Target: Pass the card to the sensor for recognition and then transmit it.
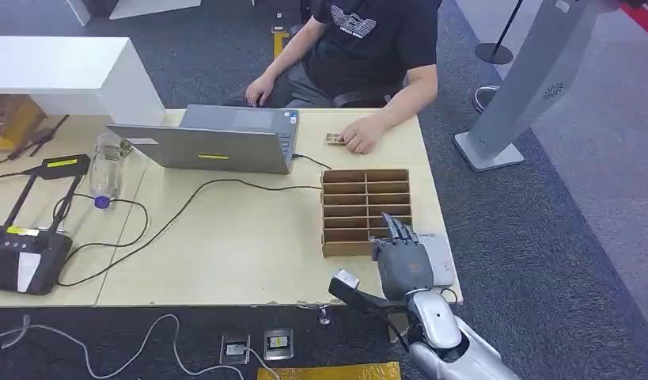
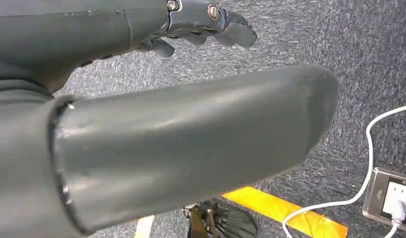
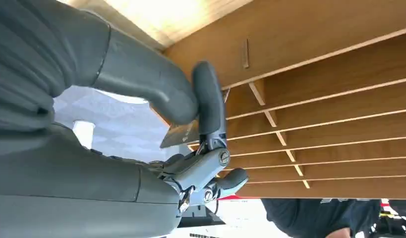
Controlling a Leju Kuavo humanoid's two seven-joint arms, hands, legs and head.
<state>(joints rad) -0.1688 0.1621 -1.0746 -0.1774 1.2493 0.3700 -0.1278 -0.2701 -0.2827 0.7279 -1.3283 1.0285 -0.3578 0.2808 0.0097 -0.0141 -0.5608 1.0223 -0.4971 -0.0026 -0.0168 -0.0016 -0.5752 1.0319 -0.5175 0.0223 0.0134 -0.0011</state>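
A thin grey card (image 3: pixel 180 135) is pinched between the thumb and a finger of my right hand (image 3: pixel 201 124). In the head view that right hand (image 1: pixel 399 257) hovers at the near right corner of the wooden slotted box (image 1: pixel 360 194), its fingers pointing over the nearest slots. A flat white sensor pad (image 1: pixel 439 257) lies on the table just right of the hand, partly hidden by it. The box's slats (image 3: pixel 329 99) run close in front of the card. My left hand (image 2: pixel 191 29) hangs over the grey carpet, fingers apart and holding nothing.
A person sits at the table's far side, one hand (image 1: pixel 360 136) resting by a small object (image 1: pixel 334 139). A laptop (image 1: pixel 214 146), a clear bottle (image 1: pixel 105 166), black cables (image 1: pixel 186 198) and a black device (image 1: pixel 24 253) occupy the left. A white stand (image 1: pixel 518 87) rises at the right.
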